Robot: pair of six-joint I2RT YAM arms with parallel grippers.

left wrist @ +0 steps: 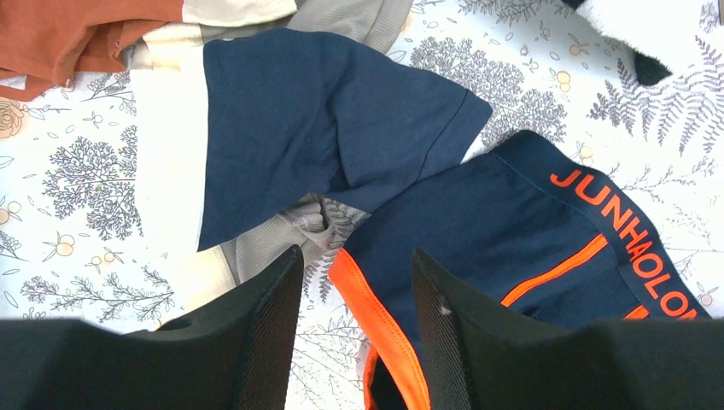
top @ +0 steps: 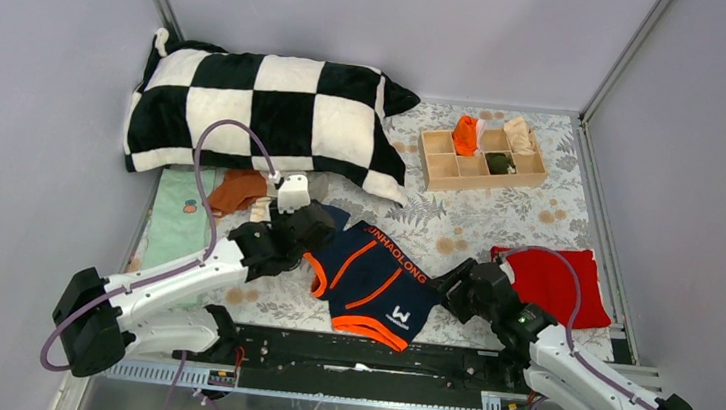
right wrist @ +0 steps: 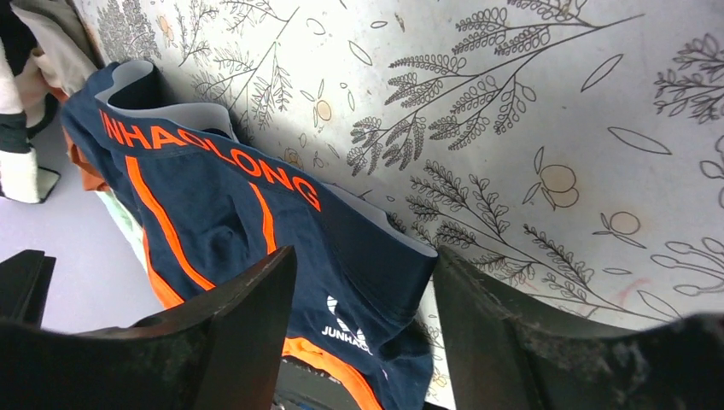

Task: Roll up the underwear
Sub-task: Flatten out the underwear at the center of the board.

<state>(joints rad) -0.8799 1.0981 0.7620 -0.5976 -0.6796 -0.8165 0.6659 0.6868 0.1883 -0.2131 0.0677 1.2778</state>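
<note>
Overhead, navy briefs: the navy briefs [top: 371,286] with orange trim are lying spread flat on the flowered desk [top: 458,224], near its front edge and between the two arms, not yet rolled.
Overhead, left gripper: the left gripper [top: 308,232] is hanging over the briefs' left edge, just in front of the rust-brown briefs [top: 238,191] and the checked pillow [top: 268,105].
Overhead, right gripper: the right gripper [top: 454,279] is sitting at the briefs' right edge, with the red cloth [top: 558,279] just beside the arm.
Overhead, wooden tray: an orange roll [top: 464,134] is standing in a back compartment of the wooden tray [top: 426,159], well apart from the work.
Left wrist, left gripper: the left gripper [left wrist: 357,256] is showing its jaws moderately apart and holding nothing. The briefs' orange leg hem [left wrist: 367,299] is running up between them; whether a pad is touching cloth, I cannot tell.
Left wrist, neighbour: a navy-and-cream cloth [left wrist: 324,120] is lying just beyond that hem.
Right wrist, right gripper: the right gripper [right wrist: 365,256] is spread wide and empty, its jaws framing the briefs' side edge near the white logo [right wrist: 346,329].
Step in hand, as I judge it: the arms appear to be lining up to take both edges. Doing it well is looking like a matter of pinching this garment alone, clear of the neighbouring cloth, gripping at matching height on each side, and keeping the fabric taut so the roll is turning tight and even.
</note>
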